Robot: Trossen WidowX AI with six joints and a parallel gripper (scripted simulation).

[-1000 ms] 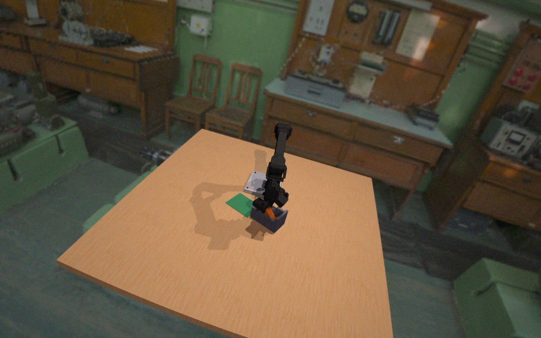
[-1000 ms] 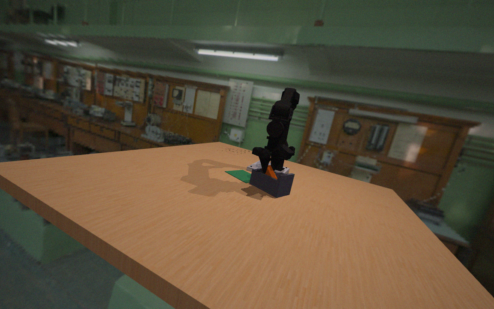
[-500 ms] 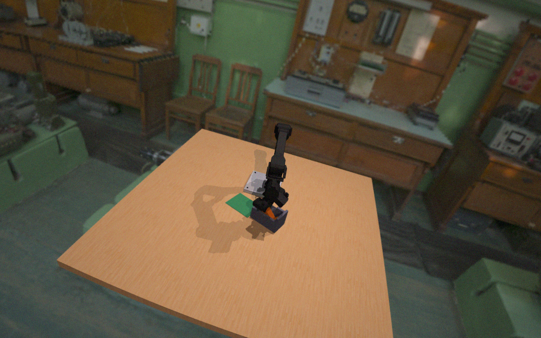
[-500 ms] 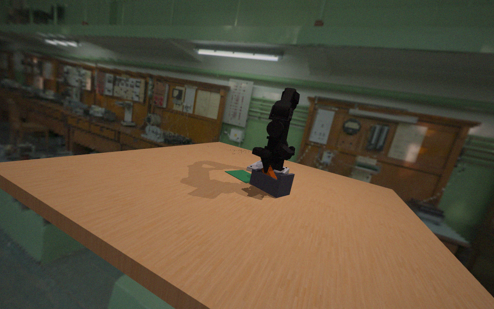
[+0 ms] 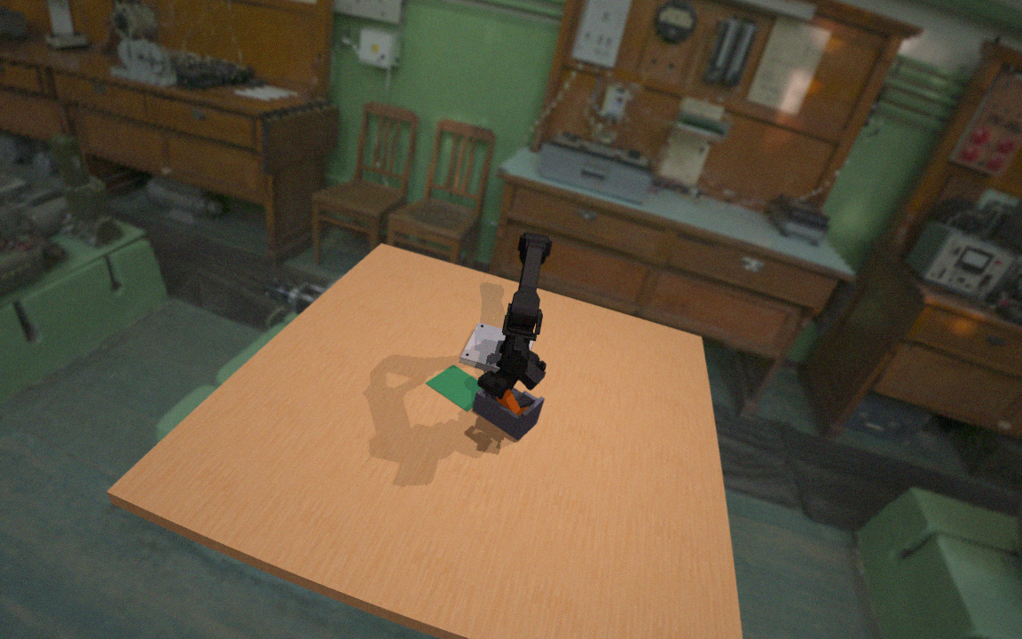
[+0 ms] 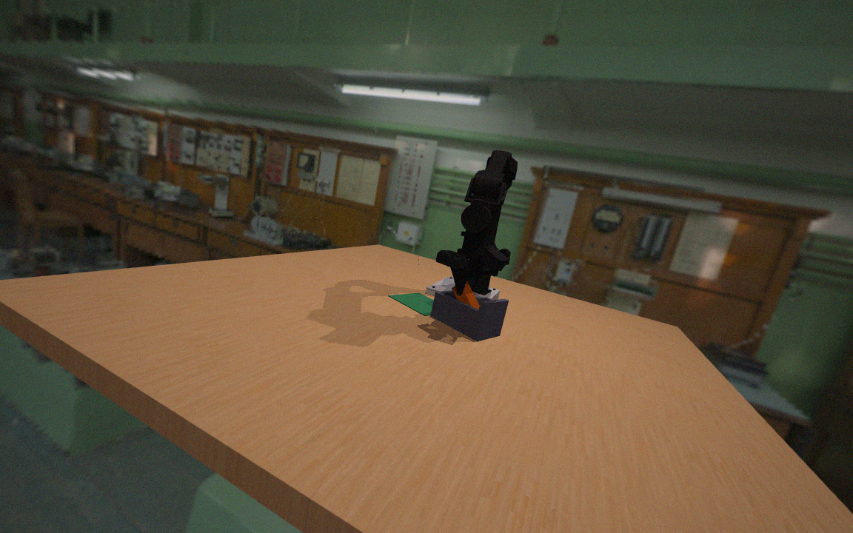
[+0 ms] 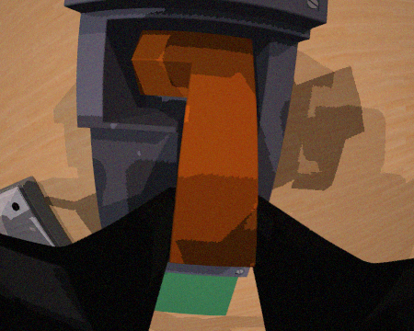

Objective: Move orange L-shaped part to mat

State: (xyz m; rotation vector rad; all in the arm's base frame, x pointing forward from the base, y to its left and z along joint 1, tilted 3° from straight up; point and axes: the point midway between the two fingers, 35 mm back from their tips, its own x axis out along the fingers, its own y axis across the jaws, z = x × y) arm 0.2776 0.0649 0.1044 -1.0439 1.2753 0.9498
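My tool (image 5: pixel 503 389) (image 6: pixel 471 285) (image 7: pixel 213 201): fingers partly closed, pinching the raised end of the orange L-shaped part (image 5: pixel 512 403) (image 6: pixel 465 296) (image 7: pixel 218 138). Part tilted, its L-shaped end low inside the grey tray (image 5: pixel 499 414) (image 6: pixel 466 319) (image 7: pixel 89 69). Tray on tabletop (image 5: pixel 617 477) (image 6: pixel 483 424) (image 7: pixel 23 92); green mat (image 5: pixel 453 386) (image 6: pixel 413 303) (image 7: pixel 195 293) beside it, part not on the mat

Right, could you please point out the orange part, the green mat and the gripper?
Orange part (image 5: pixel 511 403) (image 6: pixel 466 296) (image 7: pixel 221 138): all views, long arm.
Green mat (image 5: pixel 451 385) (image 6: pixel 411 303) (image 7: pixel 195 294): all views, bare surface.
Gripper (image 7: pixel 213 201): wrist view, between its fingertips.
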